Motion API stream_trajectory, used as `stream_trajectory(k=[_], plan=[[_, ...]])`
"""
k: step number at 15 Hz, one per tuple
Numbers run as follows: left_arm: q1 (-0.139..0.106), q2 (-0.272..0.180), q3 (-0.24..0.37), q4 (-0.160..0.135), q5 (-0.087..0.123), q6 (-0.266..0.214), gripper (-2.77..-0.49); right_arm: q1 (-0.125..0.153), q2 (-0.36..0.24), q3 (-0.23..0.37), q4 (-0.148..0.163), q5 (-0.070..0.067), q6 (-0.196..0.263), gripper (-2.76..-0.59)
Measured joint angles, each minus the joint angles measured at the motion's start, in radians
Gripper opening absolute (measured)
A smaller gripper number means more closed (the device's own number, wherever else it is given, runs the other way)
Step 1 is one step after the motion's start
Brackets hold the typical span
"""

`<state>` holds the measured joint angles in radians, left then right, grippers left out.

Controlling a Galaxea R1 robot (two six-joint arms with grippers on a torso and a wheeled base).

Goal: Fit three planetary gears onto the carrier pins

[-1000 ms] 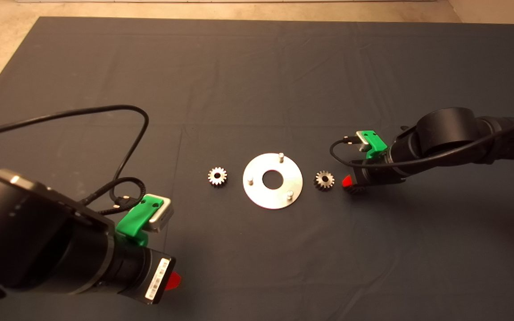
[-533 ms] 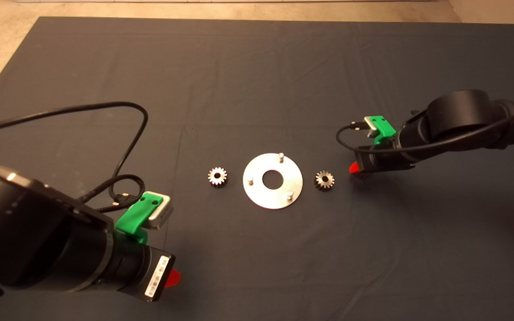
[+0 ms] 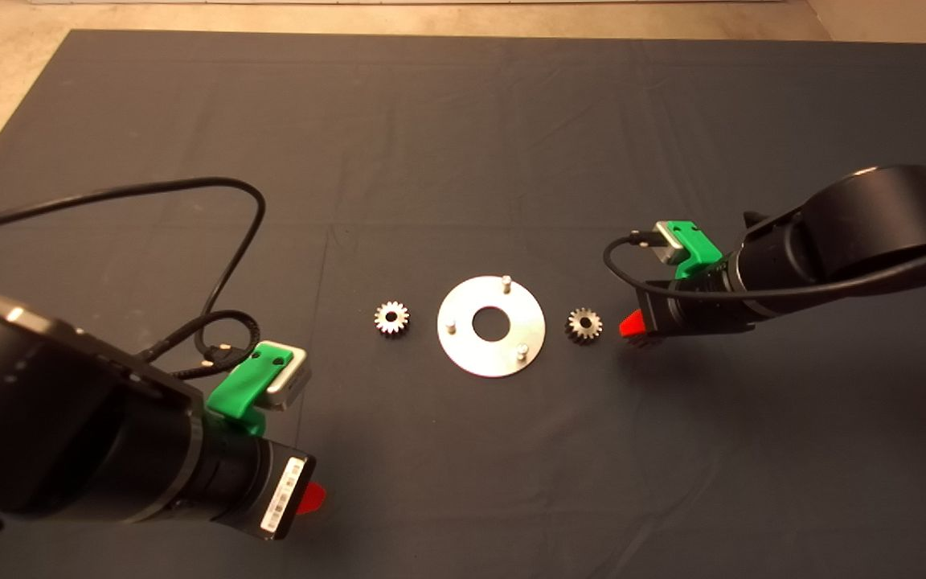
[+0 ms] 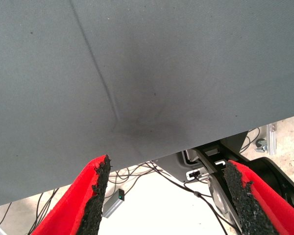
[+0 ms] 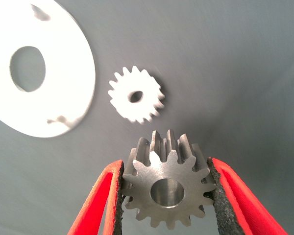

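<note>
The silver disc (image 3: 463,351) lies mid-mat with three upright carrier pins (image 3: 505,281). One planetary gear (image 3: 391,318) lies flat just left of the disc and a second gear (image 3: 583,325) just right of it. My right gripper (image 3: 632,326) hovers close to the right of that second gear. In the right wrist view the right gripper (image 5: 166,196) is shut on a third gear (image 5: 167,188), held by its teeth, with the lying gear (image 5: 135,95) and the disc (image 5: 68,73) beyond it. My left gripper (image 3: 312,498) is open and empty at the mat's lower left.
Black cables loop from the left arm across the mat (image 3: 246,225) and from the right wrist (image 3: 616,265). The left wrist view shows the mat's edge (image 4: 176,147) with cables and a frame on the floor past it.
My right gripper, with the gear in it, has risen and stayed beside the right-hand gear. The left arm has barely shifted.
</note>
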<state>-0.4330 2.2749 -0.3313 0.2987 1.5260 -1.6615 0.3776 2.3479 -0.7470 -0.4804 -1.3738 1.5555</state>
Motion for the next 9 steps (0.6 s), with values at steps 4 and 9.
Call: stream_trajectory(k=[4, 9], plan=[[0.000, 0.000, 0.000, 0.000, 0.000, 0.000, -1.62, 0.027, 0.088, -0.004, 0.002, 0.014, 0.021, -2.36], [-0.003, 0.000, 0.000, 0.000, 0.000, 0.000, -1.62, 0.032, 0.181, -0.061, 0.002, 0.012, 0.025, -2.37]])
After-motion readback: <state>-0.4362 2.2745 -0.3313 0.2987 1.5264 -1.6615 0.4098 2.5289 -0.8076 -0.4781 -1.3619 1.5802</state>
